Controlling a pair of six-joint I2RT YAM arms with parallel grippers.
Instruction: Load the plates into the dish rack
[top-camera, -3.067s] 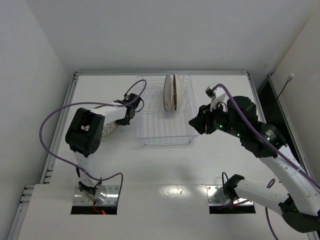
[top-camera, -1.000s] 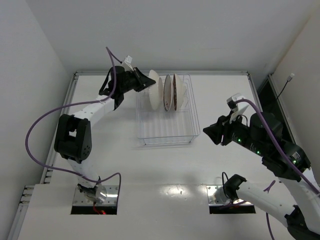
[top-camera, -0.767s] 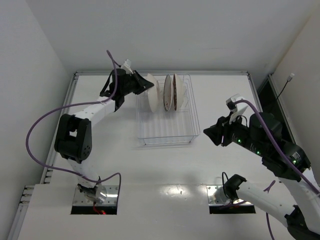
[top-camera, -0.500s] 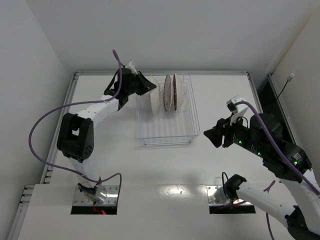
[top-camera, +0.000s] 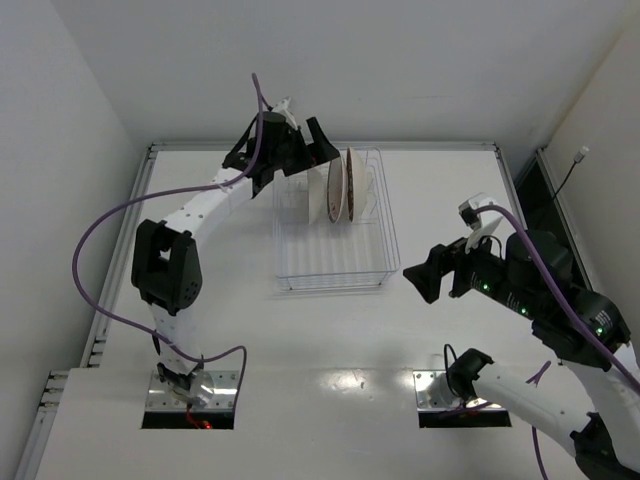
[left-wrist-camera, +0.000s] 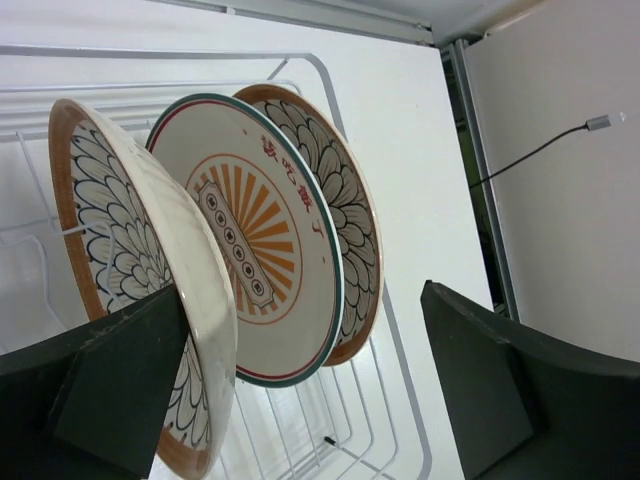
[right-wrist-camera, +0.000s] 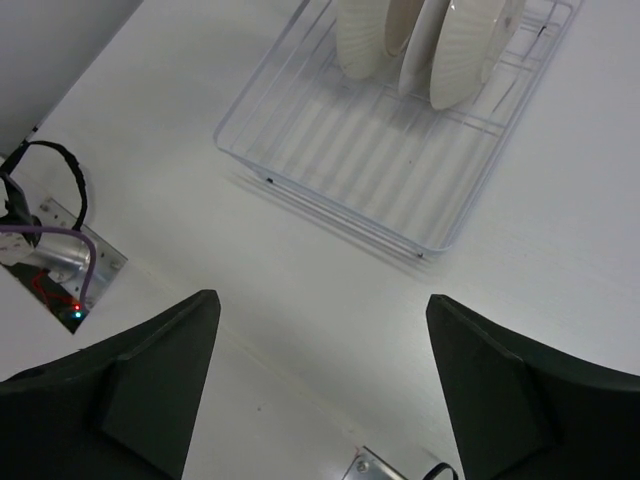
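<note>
Left gripper is held wide open over the far end of the dish rack — nothing is clamped. One finger is seen just beside the nearest brown-rimmed plate; contact cannot be told. Sunburst plate and second brown-rimmed plate are stood upright behind it, all three in the tines. Right gripper is spread wide too, empty, well apart from the rack over the table. Step judged: last plate seated, loading apparently done. Next — a clean retreat of the left arm is called for, without the near rim being clipped.
</note>
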